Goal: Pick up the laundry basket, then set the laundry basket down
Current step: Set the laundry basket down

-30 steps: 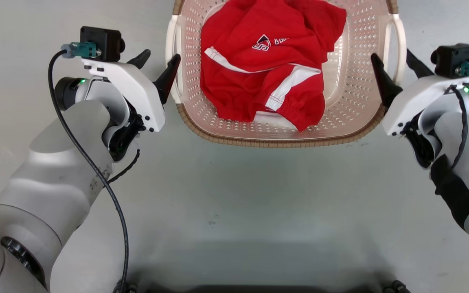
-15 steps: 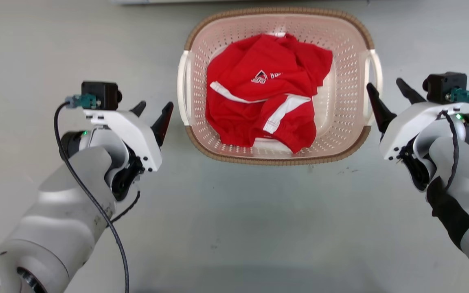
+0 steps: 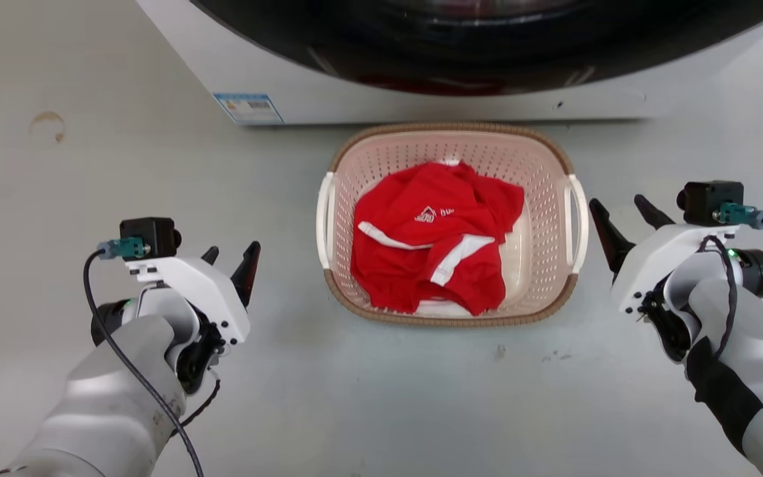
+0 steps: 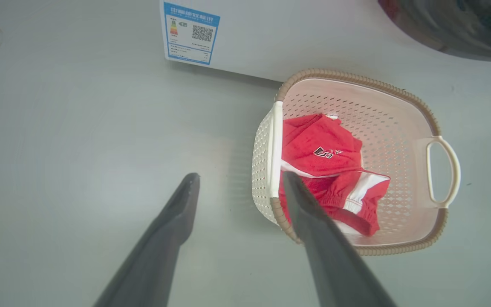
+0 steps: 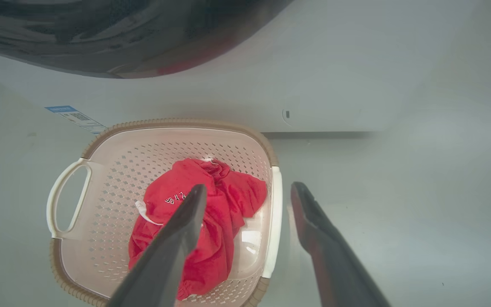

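Basket (image 3: 451,322) on floor (image 3: 381,397) between our 2 arms, long axis left-right; right arm (image 3: 746,324) nearer its handle (image 3: 579,225) (both jaws wide, empty).

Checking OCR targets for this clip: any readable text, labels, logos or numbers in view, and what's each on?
Blue-bordered sticker on the washing machine: QR code, print too small to read.
Red garment in the laundry basket: white emblem, lettering beside it blurred.
No text can be quoted.
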Available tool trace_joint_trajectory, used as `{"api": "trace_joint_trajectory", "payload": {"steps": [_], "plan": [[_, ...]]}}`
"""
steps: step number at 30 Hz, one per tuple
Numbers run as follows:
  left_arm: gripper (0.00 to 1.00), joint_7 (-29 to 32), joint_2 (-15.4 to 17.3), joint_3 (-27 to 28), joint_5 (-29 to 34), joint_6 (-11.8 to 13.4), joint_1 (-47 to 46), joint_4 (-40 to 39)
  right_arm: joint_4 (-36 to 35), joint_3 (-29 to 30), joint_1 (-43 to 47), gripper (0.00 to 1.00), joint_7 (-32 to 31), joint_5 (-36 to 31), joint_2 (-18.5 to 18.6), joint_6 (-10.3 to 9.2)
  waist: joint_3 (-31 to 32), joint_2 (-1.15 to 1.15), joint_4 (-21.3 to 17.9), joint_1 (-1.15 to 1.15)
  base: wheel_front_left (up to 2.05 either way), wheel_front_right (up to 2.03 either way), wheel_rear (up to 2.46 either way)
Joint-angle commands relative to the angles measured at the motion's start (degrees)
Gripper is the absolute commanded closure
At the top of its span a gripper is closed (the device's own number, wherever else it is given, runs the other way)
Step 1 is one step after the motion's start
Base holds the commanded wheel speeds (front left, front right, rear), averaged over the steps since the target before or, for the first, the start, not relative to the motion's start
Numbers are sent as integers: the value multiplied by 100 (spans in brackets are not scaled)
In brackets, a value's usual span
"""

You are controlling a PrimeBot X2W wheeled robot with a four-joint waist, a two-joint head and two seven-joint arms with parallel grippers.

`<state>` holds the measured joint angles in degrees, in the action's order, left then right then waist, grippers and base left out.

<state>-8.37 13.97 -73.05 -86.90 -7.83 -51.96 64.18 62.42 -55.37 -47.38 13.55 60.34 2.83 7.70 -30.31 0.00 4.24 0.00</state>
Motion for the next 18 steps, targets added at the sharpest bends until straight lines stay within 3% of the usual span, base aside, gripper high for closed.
{"api": "trace_joint_trajectory", "payload": {"steps": [1, 18], "plan": [[0, -128, 161, 139, -52, 34, 166, 6, -93, -93, 290, 0, -16, 119, 5, -21, 442, 0, 86, 0, 0, 0, 0], [0, -372, 537, 249, -228, 34, 1006, -403, -228, -387, 814, 0, 59, 585, 5, -21, 1743, 0, 126, 0, 0, 0, 0]]}}
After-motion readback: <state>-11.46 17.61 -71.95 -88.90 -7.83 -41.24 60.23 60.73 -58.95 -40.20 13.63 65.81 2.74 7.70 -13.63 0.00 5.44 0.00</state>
